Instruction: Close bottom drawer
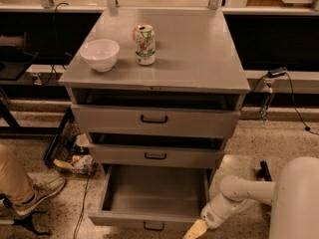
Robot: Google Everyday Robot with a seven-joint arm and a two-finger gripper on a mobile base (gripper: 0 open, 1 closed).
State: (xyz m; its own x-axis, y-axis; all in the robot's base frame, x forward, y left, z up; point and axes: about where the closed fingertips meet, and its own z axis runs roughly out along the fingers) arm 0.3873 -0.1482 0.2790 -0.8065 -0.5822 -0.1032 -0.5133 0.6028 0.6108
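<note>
One gripper (195, 230) sits at the very bottom edge of the frame, right of centre, a pale yellowish tip on the end of a white arm (239, 197) that reaches in from the robot's bulky white body (299, 198) in the lower right corner. Whether the gripper is open or closed cannot be told, and nothing is seen in its grasp. It lies just beside the right front corner of the bottom drawer (154, 190), but whether it touches the drawer cannot be told either. That drawer is pulled well out toward the camera at the bottom centre of the frame, its grey inside bare and its small black handle (153, 226) at the lower edge. At the lower left a tan trouser leg and a shoe (41, 195) rest on the speckled floor (259, 143), and a little further back some clutter (75, 158) lies against the cabinet's left side. Above the bottom drawer, the middle drawer (155, 156) stands slightly out, and the top drawer (154, 119) is also partly open, a dark gap above each. On the grey cabinet top (204, 54) a white bowl (99, 54) stands upright at the left, and a can (144, 45) stands just to its right, near but apart. A cable (294, 103) trails down at the far right.
</note>
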